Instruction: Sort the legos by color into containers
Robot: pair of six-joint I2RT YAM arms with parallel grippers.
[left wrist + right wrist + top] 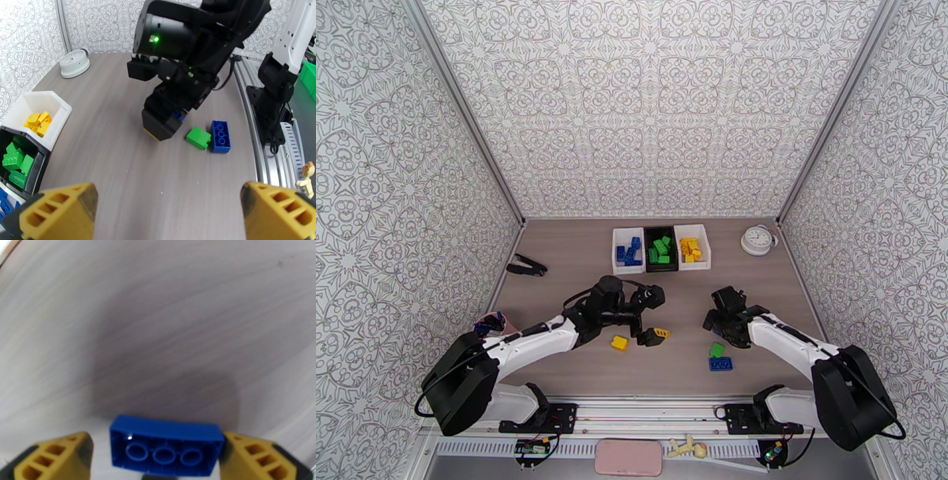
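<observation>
Done so far: the left bin (617,234) holds blue bricks, the black bin (647,235) green ones and the right bin (704,235) yellow ones. I see no mixed colours.

Left to do: four bricks are outside the bins. The yellow brick (619,343) lies alone on the table (569,300). The green brick (198,138) and the second blue brick (220,136) lie touching each other. The fourth is between the right gripper's fingers.

Progress: I judge that most of the sorting is done, and the step in hand is grasping one blue piece.

Right gripper (158,459): its fingers stand open around the blue brick (166,445) at its short ends, with the hollow underside turned to the wrist camera. The brick lies on the table, with a shadow beside it.

Right arm (790,339): it reaches forward and inward, with the wrist bent down, just beyond the green brick and well apart from the bins.

Left gripper (168,213): the fingers are spread wide, with nothing between them.

Left arm (537,339): it stretches to the middle of the table, with the gripper low, just beside the yellow brick and pointing toward the right arm.

Next, as I judge: the blue brick belongs in the left bin. The way there passes near the left wrist, so the two arms could touch.
</observation>
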